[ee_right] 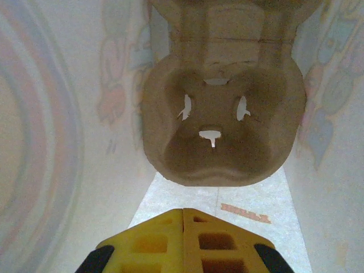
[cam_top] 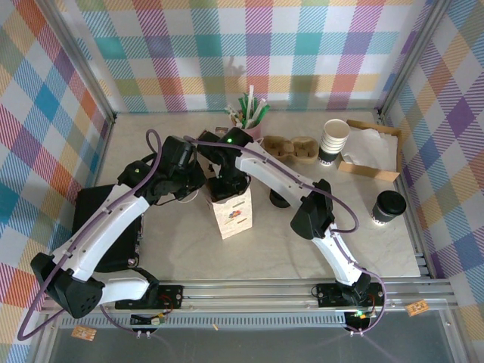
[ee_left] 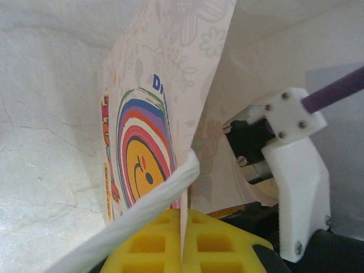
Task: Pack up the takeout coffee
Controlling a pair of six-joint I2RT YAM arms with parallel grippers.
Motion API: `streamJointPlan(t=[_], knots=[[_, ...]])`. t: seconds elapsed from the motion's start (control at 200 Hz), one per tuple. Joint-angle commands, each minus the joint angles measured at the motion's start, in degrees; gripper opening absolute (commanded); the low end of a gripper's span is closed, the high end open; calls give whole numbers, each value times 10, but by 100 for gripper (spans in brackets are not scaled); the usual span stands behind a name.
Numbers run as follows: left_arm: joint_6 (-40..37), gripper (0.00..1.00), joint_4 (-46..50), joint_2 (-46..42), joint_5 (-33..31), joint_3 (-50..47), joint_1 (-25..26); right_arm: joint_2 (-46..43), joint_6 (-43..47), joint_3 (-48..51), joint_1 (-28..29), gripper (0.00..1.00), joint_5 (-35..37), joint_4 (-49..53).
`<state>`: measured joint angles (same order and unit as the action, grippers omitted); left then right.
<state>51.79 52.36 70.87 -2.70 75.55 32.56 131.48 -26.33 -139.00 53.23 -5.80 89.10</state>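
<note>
— Since the right tool (ee_right: 183, 239) sits down inside the paper bag (cam_top: 232, 214), what is it doing there?

— Its yellow fingers are pressed together with nothing between them. Just ahead of them a pulp cup carrier (ee_right: 219, 108) is stuck partway down the bag. Whether they touch it I cannot tell.

— And the left tool (ee_left: 183, 242)?

— Clamped on the bag's top rim, a fold of paper pinched between its fingers, holding the mouth open beside the right arm.

— Which step would you call it?

— The carrier is not yet seated and the cup is not yet packed. The takeout coffee (cam_top: 389, 206) stands upright on the desk (cam_top: 189, 257), lid on, well apart from the bag and near the desk's right edge.

— Next move?

— I'd judge a push down on the carrier, then a spreading of the fingers at the bag.

— Room?

— Tight inside. The paper walls are close on both sides, so sideways drift could drag the bag against the left tool's hold. Outside, the black lid stack (cam_top: 280, 199) stands between bag and coffee, and the stack of white cups (cam_top: 334, 141) is further back. The desk around the coffee is open, though the frame rail (cam_top: 415, 227) runs just beside it.
</note>
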Motion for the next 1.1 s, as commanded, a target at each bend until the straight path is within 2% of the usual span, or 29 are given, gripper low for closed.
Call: streamJointPlan(t=[0.0,0.285,1.095], knots=[[-2,0,9,-8,-5,0,6,4,6,12,4,6,-12,-2],[-5,0,3,-10,-1,1,7,13,14,31,4,6,-17,-16],[-8,0,16,-7,13,20,8,3,31,184,4,4,-12,-142]])
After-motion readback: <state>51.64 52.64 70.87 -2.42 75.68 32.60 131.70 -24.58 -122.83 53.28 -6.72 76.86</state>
